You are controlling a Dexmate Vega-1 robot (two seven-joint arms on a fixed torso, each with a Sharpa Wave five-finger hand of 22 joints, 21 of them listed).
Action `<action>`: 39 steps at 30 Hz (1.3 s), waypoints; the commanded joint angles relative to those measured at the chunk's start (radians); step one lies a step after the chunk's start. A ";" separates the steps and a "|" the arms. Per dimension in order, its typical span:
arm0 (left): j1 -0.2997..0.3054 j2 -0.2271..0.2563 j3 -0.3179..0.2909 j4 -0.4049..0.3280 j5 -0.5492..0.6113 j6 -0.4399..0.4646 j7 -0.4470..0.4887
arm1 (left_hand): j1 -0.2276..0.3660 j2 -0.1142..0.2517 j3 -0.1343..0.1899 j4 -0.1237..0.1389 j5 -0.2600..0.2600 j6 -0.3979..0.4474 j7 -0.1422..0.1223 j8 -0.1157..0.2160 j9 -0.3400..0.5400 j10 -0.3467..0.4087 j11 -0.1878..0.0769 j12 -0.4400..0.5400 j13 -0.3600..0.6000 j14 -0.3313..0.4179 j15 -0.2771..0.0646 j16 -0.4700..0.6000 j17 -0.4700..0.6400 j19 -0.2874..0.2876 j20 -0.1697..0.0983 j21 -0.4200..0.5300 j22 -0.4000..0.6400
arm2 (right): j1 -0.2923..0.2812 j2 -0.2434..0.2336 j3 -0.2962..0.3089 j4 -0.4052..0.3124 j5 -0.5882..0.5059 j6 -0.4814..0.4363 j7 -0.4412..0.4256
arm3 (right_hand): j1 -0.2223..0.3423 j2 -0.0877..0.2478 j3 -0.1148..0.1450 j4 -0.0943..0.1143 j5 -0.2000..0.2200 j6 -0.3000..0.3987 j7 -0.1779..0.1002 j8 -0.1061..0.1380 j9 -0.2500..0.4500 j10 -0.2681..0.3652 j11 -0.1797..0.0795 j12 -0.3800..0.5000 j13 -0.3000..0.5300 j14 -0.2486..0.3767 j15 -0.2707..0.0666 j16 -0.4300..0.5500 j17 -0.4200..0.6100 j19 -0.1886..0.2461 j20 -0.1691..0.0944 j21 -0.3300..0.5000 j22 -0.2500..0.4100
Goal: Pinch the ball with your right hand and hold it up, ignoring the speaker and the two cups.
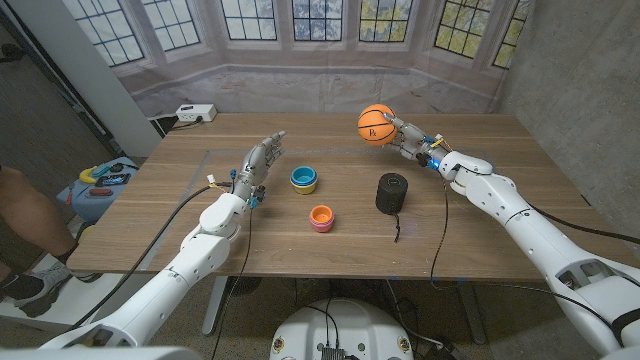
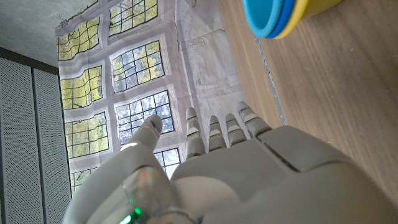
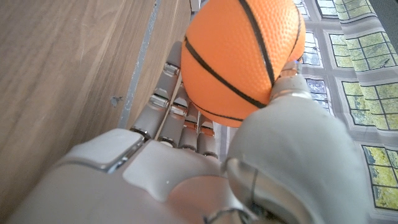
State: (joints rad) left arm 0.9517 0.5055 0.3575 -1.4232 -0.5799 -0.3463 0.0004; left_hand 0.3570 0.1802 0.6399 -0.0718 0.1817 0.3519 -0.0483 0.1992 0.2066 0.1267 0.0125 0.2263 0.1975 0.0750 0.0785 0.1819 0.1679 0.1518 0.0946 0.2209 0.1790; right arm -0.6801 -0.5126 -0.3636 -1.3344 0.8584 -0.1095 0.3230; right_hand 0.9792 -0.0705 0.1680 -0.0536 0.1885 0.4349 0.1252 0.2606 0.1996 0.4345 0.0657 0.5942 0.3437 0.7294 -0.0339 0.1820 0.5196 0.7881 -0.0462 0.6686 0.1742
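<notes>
Head view: right hand [image 1: 408, 134] pinches the ball [image 1: 373, 124] upper right, off the table [image 1: 480, 240]; left hand [image 1: 260, 162] open, holding nothing.

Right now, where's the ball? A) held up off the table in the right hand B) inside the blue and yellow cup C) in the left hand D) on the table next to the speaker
A: the head view shows the orange ball held in the right hand, above the table; the right wrist view shows it pinched between thumb and fingers.
</notes>
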 commanded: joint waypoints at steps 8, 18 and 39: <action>-0.019 -0.006 -0.001 0.040 -0.013 -0.016 -0.032 | 0.016 0.000 0.003 -0.003 0.010 0.012 0.000 0.000 0.003 0.007 -0.003 -0.001 0.005 0.007 0.002 -0.001 0.003 0.009 -0.001 -0.006 0.004 | 0.026 0.012 -0.003 0.053 0.029 -0.007 0.100 | -0.059 0.005 -0.026 0.013 0.007 -0.064 0.036 -0.039 -0.002 -0.052 0.046 -0.060 -0.022 -0.064 0.049 0.012 -0.014 -0.044 0.043 -0.033 0.003; -0.030 -0.009 -0.001 0.054 -0.016 -0.020 -0.041 | 0.015 0.000 0.003 -0.002 0.010 0.011 0.000 0.000 0.003 0.009 -0.002 -0.001 0.005 0.008 0.004 -0.001 0.003 0.009 -0.001 -0.006 0.004 | 0.036 0.019 -0.002 0.075 0.035 -0.006 0.129 | -0.094 0.003 -0.040 0.023 0.006 -0.083 0.043 -0.049 -0.004 -0.069 0.061 -0.082 -0.030 -0.088 0.066 0.014 -0.020 -0.058 0.060 -0.045 0.003; -0.034 -0.008 0.002 0.055 -0.018 -0.011 -0.045 | 0.015 -0.001 0.003 -0.001 0.010 0.013 -0.001 0.000 0.003 0.008 0.002 -0.002 0.005 0.008 0.005 -0.001 0.003 0.009 -0.001 -0.007 0.004 | 0.055 0.029 0.001 0.110 0.055 -0.027 0.182 | -0.136 -0.005 -0.059 0.031 0.010 -0.140 0.057 -0.069 -0.007 -0.101 0.091 -0.122 -0.041 -0.126 0.099 0.015 -0.036 -0.073 0.089 -0.064 0.003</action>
State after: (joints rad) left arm 0.9214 0.4986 0.3572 -1.3720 -0.5959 -0.3640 -0.0407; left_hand 0.3609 0.1763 0.6399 -0.0718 0.1817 0.3519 -0.0484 0.1992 0.2066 0.1267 0.0125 0.2263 0.1976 0.0749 0.0785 0.1818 0.1674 0.1517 0.0946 0.2130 0.1790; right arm -0.6328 -0.4883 -0.3658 -1.2388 0.9031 -0.1266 0.4807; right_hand 0.8523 -0.0704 0.1156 -0.0235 0.1925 0.3013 0.1447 0.1946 0.1904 0.3401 0.1569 0.4769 0.3015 0.6120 0.0617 0.1891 0.4818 0.7081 0.0340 0.6063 0.1767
